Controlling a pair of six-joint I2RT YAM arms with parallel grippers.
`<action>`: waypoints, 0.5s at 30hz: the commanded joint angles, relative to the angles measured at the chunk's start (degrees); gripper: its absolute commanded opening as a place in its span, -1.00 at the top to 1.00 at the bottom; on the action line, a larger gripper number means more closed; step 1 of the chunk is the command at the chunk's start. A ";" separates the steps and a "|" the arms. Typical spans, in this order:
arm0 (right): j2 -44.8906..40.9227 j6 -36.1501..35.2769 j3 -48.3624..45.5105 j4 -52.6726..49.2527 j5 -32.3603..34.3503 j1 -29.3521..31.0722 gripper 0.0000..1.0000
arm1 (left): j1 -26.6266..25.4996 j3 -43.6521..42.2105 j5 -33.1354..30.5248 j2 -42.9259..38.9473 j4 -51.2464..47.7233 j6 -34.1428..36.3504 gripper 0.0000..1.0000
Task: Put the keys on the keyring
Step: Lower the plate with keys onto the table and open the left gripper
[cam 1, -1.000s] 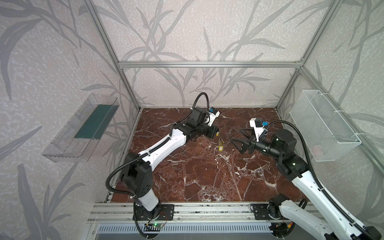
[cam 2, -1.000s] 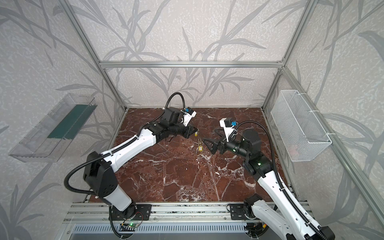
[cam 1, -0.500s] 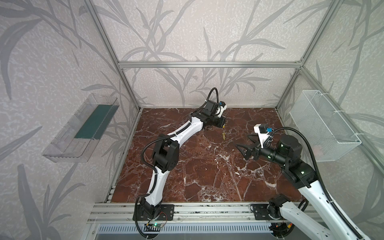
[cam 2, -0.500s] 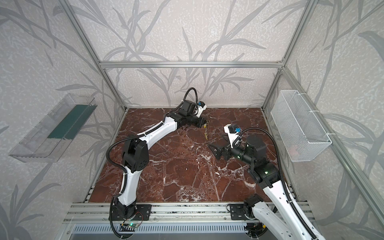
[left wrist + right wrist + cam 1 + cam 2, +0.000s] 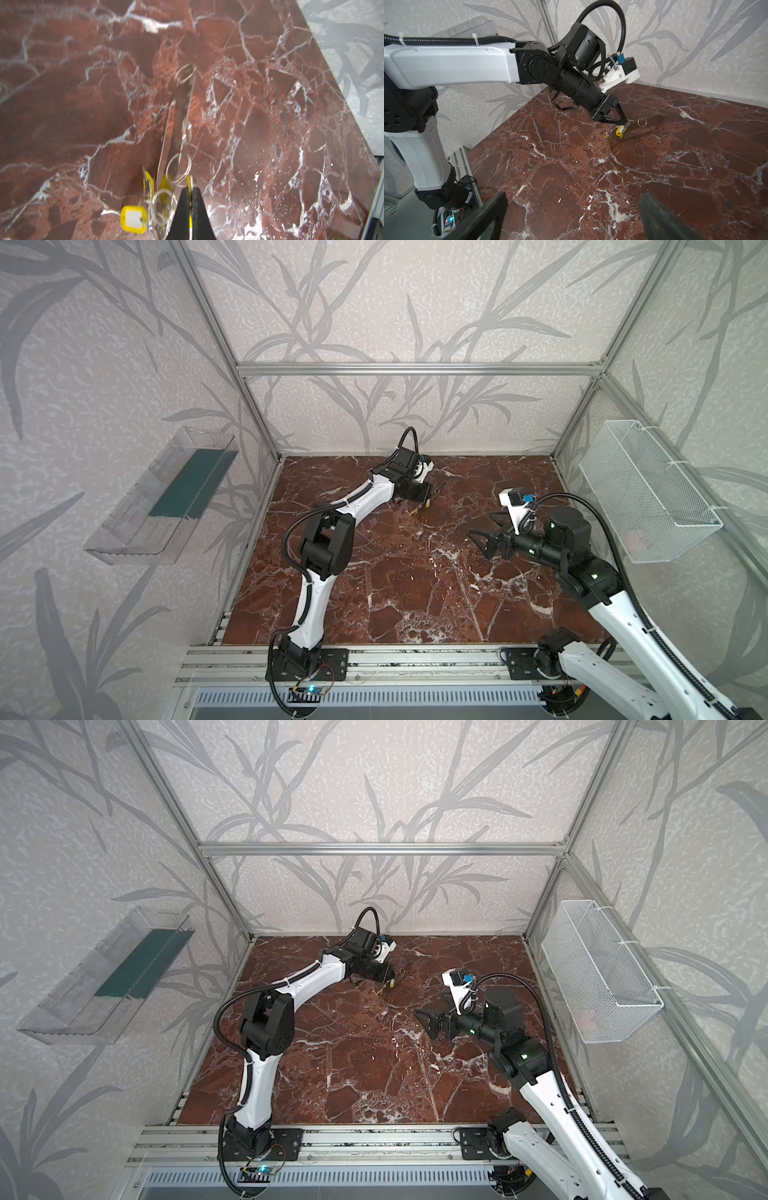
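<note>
**Keyring held out by the left arm, right jaws wide and well apart**

We see the left arm [image 5: 452,62] with its jaws pressed together on one of the keys [image 5: 619,131] at the near end of the keyring [image 5: 648,120], over the back of the worktop [image 5: 571,158]. The keyring's long axis runs straight on from those jaws. The right arm [image 5: 569,539] is farther off, jaws spread and empty, so we judge it must cross to the free far end. The left wrist view shows the keyring edge-on with its rings [image 5: 179,166]. The right wrist view alone shows its flat face and tilt.
</note>
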 commanded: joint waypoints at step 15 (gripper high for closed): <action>0.65 1.75 -1.25 4.50 -2.46 -0.19 -0.98 | 2.99 -6.02 -0.32 -8.79 -4.24 3.09 1.00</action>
